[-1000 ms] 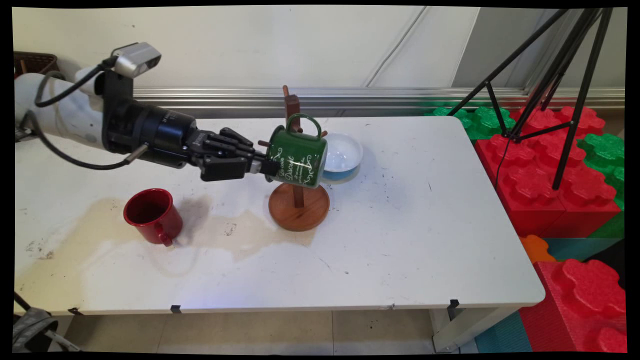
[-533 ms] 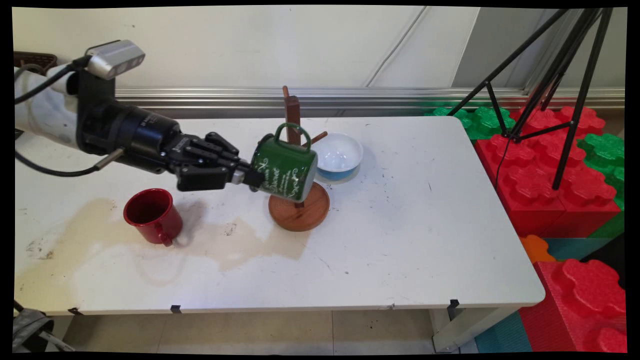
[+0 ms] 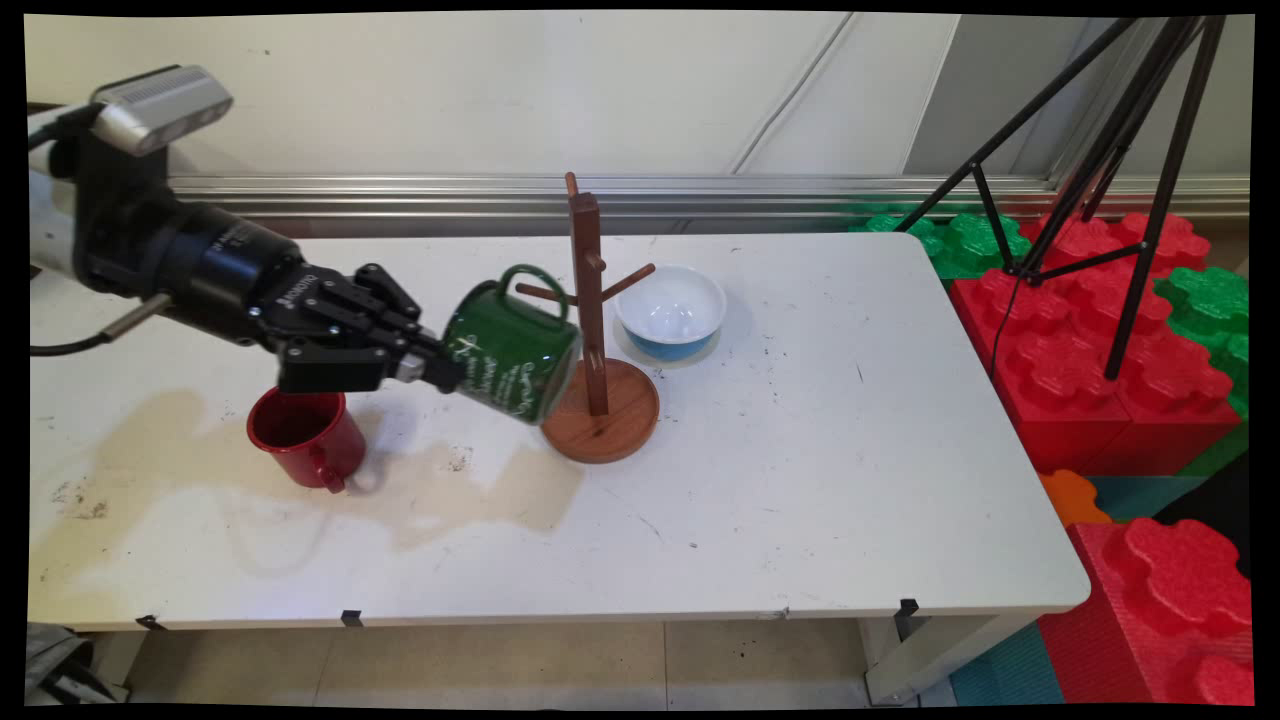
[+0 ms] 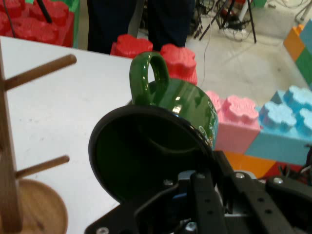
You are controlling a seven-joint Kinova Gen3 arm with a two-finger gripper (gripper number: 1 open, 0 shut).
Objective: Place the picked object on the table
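Between jaws: green mug (image 3: 512,349) clamped at rim by gripper (image 3: 440,372), held tilted | off mug tree (image 3: 596,345), pegs bare | red mug (image 3: 305,433) just below gripper, on table (image 3: 800,480).

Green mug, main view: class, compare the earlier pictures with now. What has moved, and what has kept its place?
The gripper, shut on the green mug's rim, has carried it left, off the wooden mug tree and towards the red mug. The tree, red mug and white bowl kept their places.
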